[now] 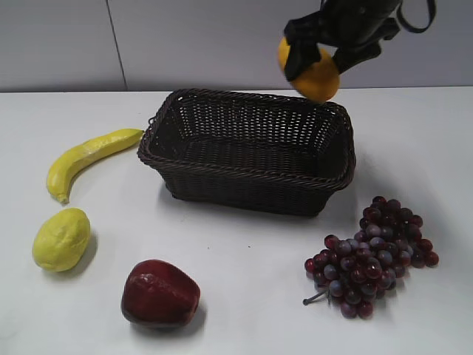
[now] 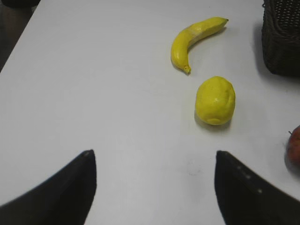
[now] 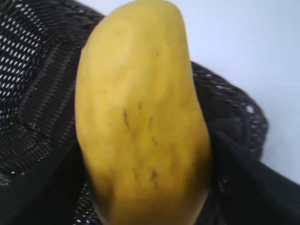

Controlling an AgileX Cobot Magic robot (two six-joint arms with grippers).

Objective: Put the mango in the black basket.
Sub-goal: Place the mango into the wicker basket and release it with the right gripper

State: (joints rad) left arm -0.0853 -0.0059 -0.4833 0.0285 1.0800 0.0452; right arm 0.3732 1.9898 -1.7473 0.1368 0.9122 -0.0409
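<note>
Toward the desk's left edge, the left gripper hangs spread wide and empty near banana and lemon. Mid-desk sits the basket; above its far right corner, the right gripper clamps the mango.

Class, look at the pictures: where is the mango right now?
In the exterior view the mango hangs in the right gripper, above the far right corner of the black basket.

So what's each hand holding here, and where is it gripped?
Right hand grips the mango across its upper half, above the basket's far rim. Left hand is open, empty.
</note>
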